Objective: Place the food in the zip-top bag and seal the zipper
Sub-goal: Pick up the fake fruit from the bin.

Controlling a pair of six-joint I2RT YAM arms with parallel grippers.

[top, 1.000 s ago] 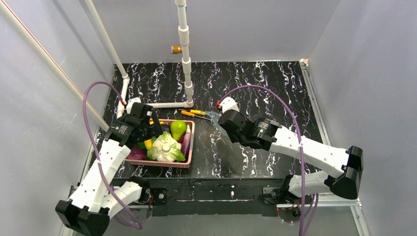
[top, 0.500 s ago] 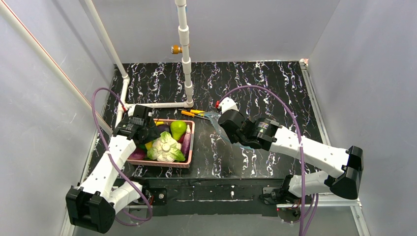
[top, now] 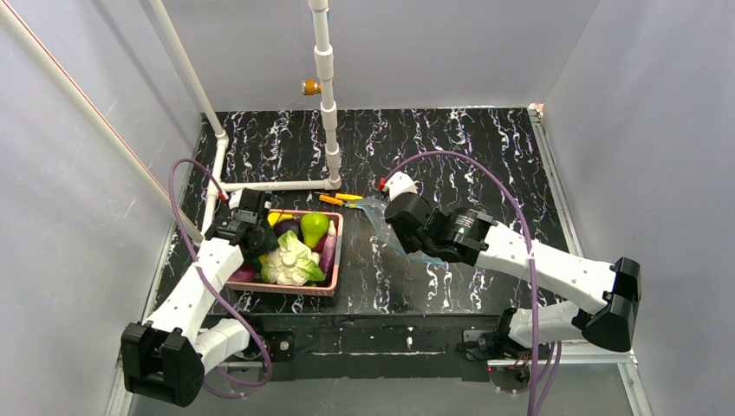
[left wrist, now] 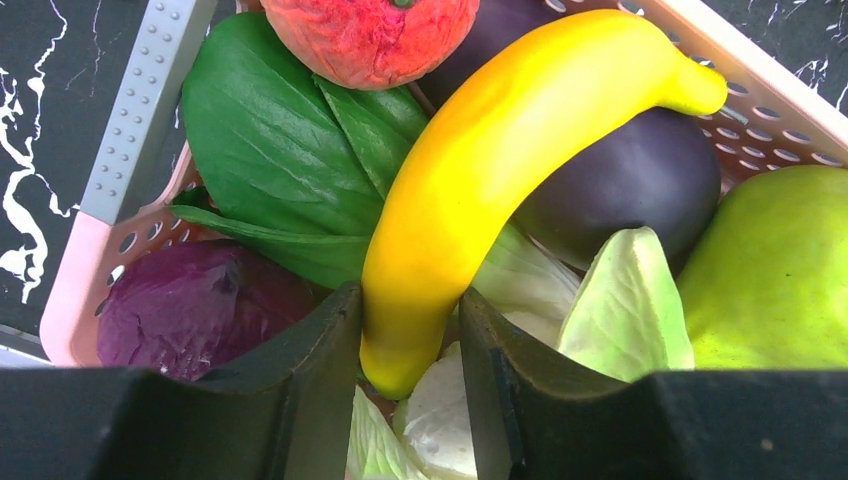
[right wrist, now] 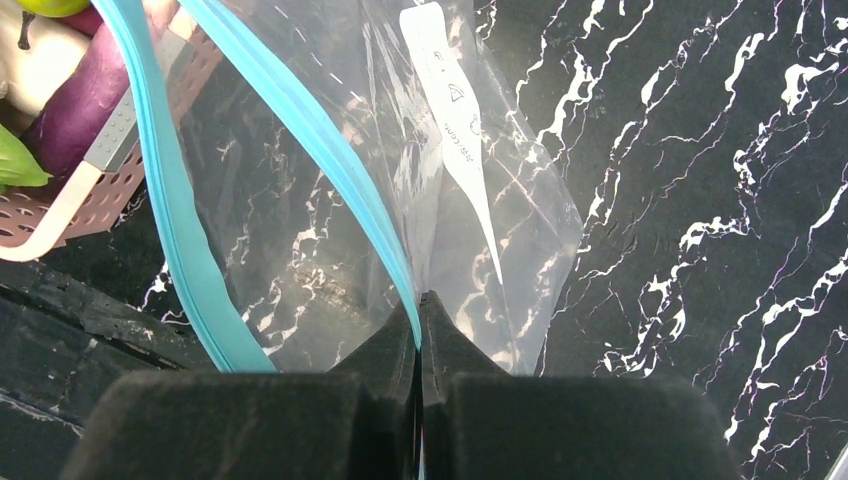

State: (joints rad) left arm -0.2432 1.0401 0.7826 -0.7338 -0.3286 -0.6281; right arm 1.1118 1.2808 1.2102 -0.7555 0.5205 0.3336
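Left wrist view: my left claw (left wrist: 408, 305) is partly open, fingers pressing both sides of the yellow banana (left wrist: 500, 150) in the pink basket (left wrist: 760, 90). My right claw (right wrist: 418, 305) pinches the zip-top bag (right wrist: 300, 260) at its zipper (right wrist: 180, 230), beside the basket.

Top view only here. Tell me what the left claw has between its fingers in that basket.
Observer: The lower end of the yellow banana. The left claw has a finger on each side of it, seemingly touching, inside the pink basket.
Operator: Now report the right claw's hold.
Observer: The right claw is shut on one teal lip of the zip-top bag.
Operator: Give me the zipper's state.
Observer: The zipper is unsealed. Its two teal strips stand apart, on the side of the bag nearest the basket.
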